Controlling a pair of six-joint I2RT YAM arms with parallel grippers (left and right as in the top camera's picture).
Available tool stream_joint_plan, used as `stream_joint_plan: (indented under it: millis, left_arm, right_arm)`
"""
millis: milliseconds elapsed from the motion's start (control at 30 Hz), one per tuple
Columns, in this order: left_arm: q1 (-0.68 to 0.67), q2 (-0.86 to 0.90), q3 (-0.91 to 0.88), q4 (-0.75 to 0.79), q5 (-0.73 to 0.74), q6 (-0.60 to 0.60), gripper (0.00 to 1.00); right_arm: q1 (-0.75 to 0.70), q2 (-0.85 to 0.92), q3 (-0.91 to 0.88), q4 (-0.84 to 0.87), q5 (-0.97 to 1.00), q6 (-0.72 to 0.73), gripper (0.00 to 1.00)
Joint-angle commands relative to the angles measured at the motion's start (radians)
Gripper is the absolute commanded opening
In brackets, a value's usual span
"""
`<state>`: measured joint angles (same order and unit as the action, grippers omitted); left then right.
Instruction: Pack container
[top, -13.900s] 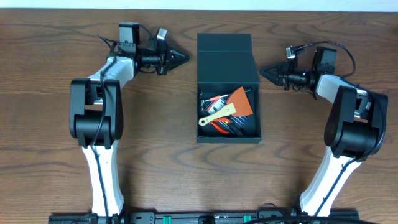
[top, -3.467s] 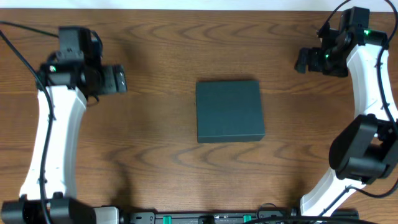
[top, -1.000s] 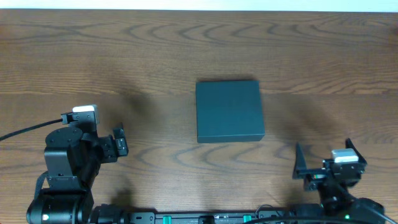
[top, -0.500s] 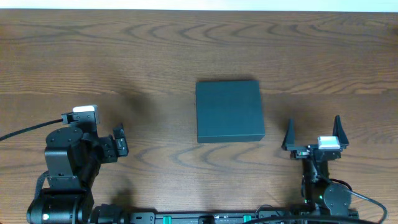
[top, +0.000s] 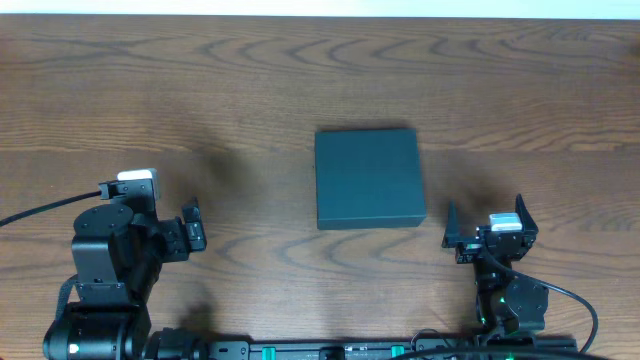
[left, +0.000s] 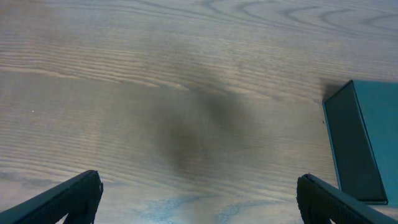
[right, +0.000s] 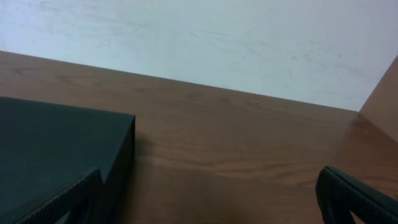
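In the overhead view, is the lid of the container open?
No, the container shows only a flat, closed teal top, and nothing of its inside is visible.

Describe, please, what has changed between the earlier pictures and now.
The lid of the container, open at first, is now shut. Both arms drew back from beside it to the near edge of the table; the left gripper and right gripper are open and empty. The right one kept shifting in the last second; the left did not. The container stayed in the same spot.
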<state>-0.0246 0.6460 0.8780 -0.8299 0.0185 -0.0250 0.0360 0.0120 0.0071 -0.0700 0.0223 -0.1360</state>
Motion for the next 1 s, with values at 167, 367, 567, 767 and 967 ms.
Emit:
stream_joint_plan:
  millis: [167, 367, 567, 767, 967]
  left_arm:
    - [-0.001, 0.001, -0.001, 0.002, -0.012, 0.006, 0.99]
    - [-0.001, 0.001, -0.001, 0.002, -0.012, 0.006, 0.99]
    - [-0.001, 0.001, -0.001, 0.002, -0.012, 0.006, 0.99]
    - [-0.001, 0.001, -0.001, 0.002, -0.012, 0.006, 0.99]
    - [-0.001, 0.001, -0.001, 0.002, -0.012, 0.006, 0.99]
  right_arm:
    - [0.008, -0.007, -0.002, -0.004, 0.035, 0.048, 0.99]
    - [-0.009, -0.007, -0.002, 0.002, 0.082, 0.101, 0.99]
    - [-0.014, -0.007, -0.002, 0.002, 0.082, 0.106, 0.99]
    - [-0.017, -0.007, -0.002, 0.003, 0.074, 0.105, 0.99]
    - [-0.017, -0.007, -0.002, 0.003, 0.074, 0.105, 0.99]
